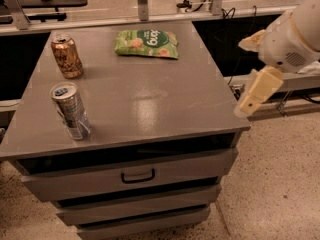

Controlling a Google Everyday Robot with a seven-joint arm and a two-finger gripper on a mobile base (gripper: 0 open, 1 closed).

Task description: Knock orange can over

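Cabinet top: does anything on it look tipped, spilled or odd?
Nothing stands out. The orange can and silver can stand upright at the left, the green snack bag lies flat at the back, and the gripper hangs off the right edge, touching nothing.

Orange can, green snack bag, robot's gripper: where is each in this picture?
Short copper-orange metal can [66, 56], camera view: its mottled side wall.
Flat green snack bag [146, 43], camera view: middle of its printed face.
Gripper [248, 100], camera view: its pale tip, right of the grey table [175, 99].
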